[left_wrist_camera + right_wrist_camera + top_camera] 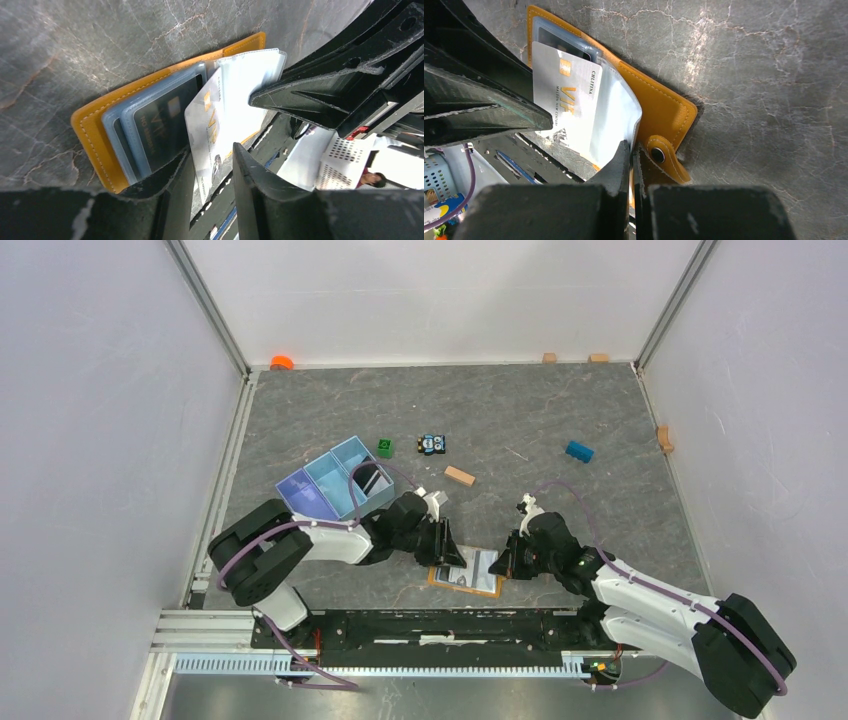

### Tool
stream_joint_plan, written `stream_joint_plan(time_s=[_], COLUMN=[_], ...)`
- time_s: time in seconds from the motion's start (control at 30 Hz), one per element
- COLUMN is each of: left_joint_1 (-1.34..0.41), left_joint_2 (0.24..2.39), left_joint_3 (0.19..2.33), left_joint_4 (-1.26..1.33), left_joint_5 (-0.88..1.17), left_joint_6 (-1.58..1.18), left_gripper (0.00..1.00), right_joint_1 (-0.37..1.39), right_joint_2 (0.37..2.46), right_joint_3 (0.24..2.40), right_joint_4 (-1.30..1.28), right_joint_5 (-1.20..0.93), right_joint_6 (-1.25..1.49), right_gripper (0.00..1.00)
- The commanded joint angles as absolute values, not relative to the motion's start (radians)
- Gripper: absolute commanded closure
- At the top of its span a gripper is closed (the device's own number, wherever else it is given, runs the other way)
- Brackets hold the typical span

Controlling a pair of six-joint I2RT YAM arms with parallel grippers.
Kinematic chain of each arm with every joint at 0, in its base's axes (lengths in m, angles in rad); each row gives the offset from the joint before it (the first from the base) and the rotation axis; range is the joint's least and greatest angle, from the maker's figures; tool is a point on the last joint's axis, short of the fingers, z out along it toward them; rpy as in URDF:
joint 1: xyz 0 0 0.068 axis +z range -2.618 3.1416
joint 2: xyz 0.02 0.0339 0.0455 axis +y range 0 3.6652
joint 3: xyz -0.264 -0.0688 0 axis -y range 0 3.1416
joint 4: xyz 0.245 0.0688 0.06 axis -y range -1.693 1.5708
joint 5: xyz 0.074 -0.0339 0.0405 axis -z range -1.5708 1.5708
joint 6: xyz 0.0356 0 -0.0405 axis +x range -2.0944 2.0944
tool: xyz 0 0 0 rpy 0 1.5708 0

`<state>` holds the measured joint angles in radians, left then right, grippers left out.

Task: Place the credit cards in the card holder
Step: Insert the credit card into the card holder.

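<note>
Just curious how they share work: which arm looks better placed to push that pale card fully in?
Probably left: the left end effector stands open around the pale card, which sticks out of the card holder. The right end effector is shut on the holder's edge, steadying it.

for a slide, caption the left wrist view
Left gripper open over the orange card holder: dark card pocketed, pale card lying against the clear sleeve

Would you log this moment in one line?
left gripper open around white card | right gripper shut on card holder | dark card pocketed
</note>
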<state>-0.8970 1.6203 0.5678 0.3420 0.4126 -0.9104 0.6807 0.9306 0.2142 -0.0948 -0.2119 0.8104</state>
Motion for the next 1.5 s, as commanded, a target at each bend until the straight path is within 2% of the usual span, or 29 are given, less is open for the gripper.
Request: stream_joint_plan(time_s=[0.0,0.27,0.63,0.93,1.23,1.37,1.47], left_joint_1=[-0.894,-0.895,-0.910,-0.916,-0.955,-0.963,-0.963], left_joint_2=[1.584,1.570,1.624,1.673,1.712,1.690,1.647], left_joint_3=[0.589,0.602,0.620,0.614,0.641,0.661,0.686], left_joint_4=[0.107,0.052,0.040,0.083,0.110,0.056,-0.049], left_joint_5=[0.282,0.257,0.262,0.260,0.294,0.272,0.211], left_joint_6=[-0.773,-0.762,-0.755,-0.788,-0.816,-0.798,-0.761], left_gripper=[0.57,0.58,0.82,0.93,0.91,0.84,0.74], right_joint_1=[0.680,0.680,0.680,0.680,0.680,0.679,0.680], right_joint_2=[0.942,0.943,0.949,0.939,0.933,0.922,0.910], right_joint_3=[0.198,0.196,0.191,0.183,0.184,0.192,0.200], right_joint_4=[-0.220,-0.218,-0.201,-0.195,-0.195,-0.213,-0.237], right_joint_5=[-0.106,-0.110,-0.128,-0.131,-0.134,-0.122,-0.102], right_joint_6=[0.756,0.755,0.758,0.768,0.771,0.771,0.766], right_gripper=[1.00,1.00,1.00,1.00,1.00,0.98,0.98])
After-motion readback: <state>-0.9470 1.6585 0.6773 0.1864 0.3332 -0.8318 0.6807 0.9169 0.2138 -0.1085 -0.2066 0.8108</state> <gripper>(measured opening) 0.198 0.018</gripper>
